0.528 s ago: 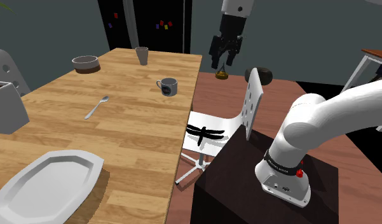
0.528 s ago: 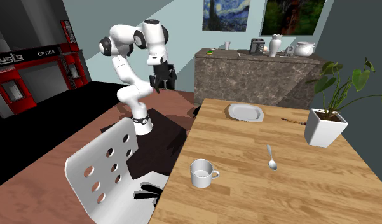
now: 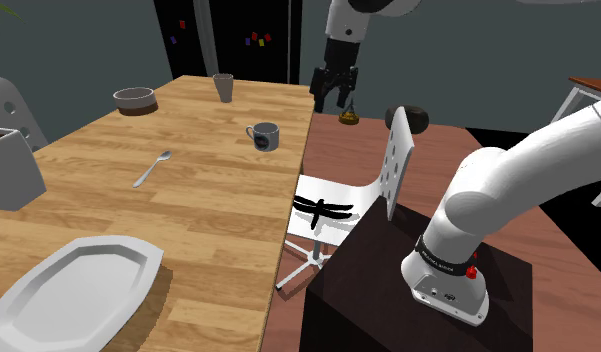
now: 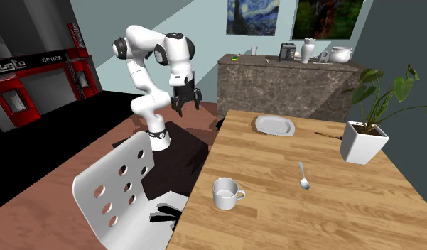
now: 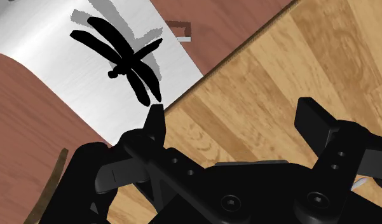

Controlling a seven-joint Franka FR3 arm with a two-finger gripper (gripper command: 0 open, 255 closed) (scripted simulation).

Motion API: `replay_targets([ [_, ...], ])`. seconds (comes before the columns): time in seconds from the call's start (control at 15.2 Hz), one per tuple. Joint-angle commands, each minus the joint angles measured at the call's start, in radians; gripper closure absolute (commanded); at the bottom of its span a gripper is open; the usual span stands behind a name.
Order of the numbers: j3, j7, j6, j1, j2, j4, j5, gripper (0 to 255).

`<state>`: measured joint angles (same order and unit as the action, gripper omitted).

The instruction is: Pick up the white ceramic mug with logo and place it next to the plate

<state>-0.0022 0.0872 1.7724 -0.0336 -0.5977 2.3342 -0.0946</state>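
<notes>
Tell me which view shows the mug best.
The second exterior view: the mug stands close to the camera, upright, with rim and handle plain. The shoulder view has the mug smaller, but with its dark logo. The wrist view looks at the table and a chair seat.

Wooden table [image 3: 208,210], spoon [image 3: 153,168] lying on it, bowl [image 3: 134,98], grey cup [image 3: 223,87], white perforated chair [image 3: 398,160] beside it

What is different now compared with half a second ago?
The hand swung toward the shoulder view's left, closer to the edge of the table, open and holding nothing. The mug, plate and spoon stayed where they were.
</notes>
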Motion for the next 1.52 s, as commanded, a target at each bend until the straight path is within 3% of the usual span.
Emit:
replay_targets([
  [0.0, -0.009, -0.015, 0.049, -0.005, 0.069, -0.019, 0.006, 0],
  [0.73, -0.057, -0.096, 0.236, -0.029, 0.473, -0.228, 0.018, 0],
  [1.45, -0.083, -0.162, 0.284, -0.065, 0.899, -0.598, -0.002, 0],
])
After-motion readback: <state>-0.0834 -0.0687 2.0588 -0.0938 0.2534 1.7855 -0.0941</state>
